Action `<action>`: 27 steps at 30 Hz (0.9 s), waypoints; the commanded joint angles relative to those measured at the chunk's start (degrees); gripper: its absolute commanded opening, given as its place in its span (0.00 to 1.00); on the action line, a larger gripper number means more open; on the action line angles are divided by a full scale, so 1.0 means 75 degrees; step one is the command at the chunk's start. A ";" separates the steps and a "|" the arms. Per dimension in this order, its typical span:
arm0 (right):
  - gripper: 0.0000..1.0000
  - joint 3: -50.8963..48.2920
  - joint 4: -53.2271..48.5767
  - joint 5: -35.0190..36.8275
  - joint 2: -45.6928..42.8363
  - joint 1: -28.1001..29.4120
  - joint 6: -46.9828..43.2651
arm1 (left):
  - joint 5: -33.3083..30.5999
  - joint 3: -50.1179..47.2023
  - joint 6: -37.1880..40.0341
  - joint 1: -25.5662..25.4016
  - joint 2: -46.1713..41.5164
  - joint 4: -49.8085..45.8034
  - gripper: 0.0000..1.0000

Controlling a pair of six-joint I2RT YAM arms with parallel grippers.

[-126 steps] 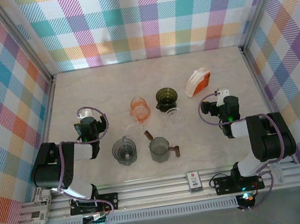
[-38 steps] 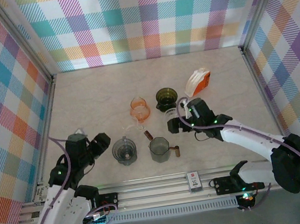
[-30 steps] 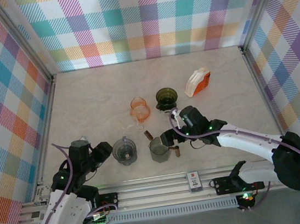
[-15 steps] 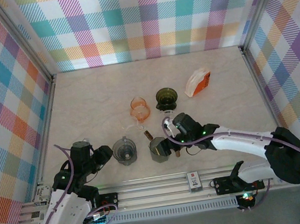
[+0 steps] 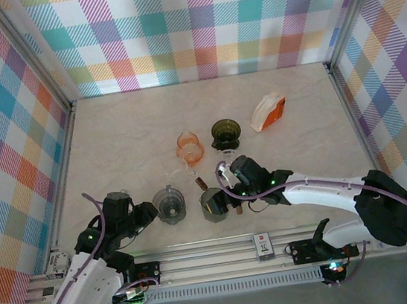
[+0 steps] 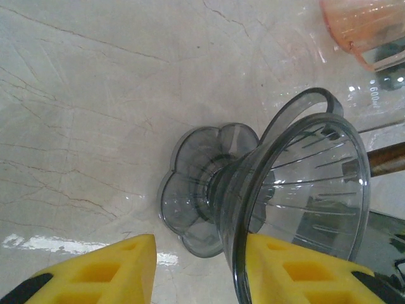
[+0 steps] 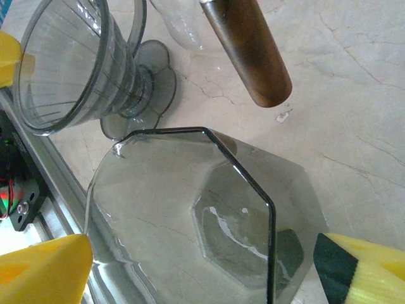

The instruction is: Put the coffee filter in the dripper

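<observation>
A clear grey dripper [image 5: 169,204] stands upright on the table; in the left wrist view its fluted cone [image 6: 297,190] and flower-shaped foot sit just ahead of my fingers. My left gripper [image 5: 146,214] is closing [image 6: 202,272], and the dripper's rim crosses in front of its right finger [image 6: 316,272]. My right gripper [image 5: 212,203] is open [image 7: 202,272] around a grey octagonal glass cup [image 7: 202,221]. An orange and white filter holder [image 5: 267,111] lies at the back right, far from both grippers. No loose filter can be made out.
An orange dripper [image 5: 188,146] and a dark green dripper [image 5: 225,133] stand behind the grey ones. A brown wooden handle [image 7: 247,50] on a clear glass vessel lies beside the cup. Plaid walls enclose the table, and a metal rail [image 5: 225,258] runs along the near edge.
My right arm has swung left from beside the dark green dripper to the grey cup. My left arm has reached right, up to the grey dripper.
</observation>
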 commanded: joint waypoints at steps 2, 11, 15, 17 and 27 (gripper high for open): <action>0.93 0.0022 -0.0113 0.0771 -0.0656 -0.0047 0.0163 | -0.0307 -0.0032 -0.0155 -0.0337 0.0262 0.0339 0.42; 0.94 -0.0387 -0.0729 0.1318 -0.1534 -0.0564 0.0280 | -0.0991 0.0183 -0.0258 -0.1167 0.1177 0.0727 0.30; 0.94 -0.0521 -0.0932 0.1509 -0.1805 -0.0766 0.0356 | -0.1126 0.0381 -0.0277 -0.1396 0.1309 0.0639 0.21; 0.95 -0.0567 -0.1023 0.1654 -0.1931 -0.0849 0.0388 | -0.1162 0.0459 -0.0294 -0.1466 0.1352 0.0570 0.16; 0.95 -0.0678 -0.1431 0.2317 -0.2411 -0.1114 0.0472 | -0.0984 0.1345 -0.0259 -0.1652 0.1249 -0.0227 0.00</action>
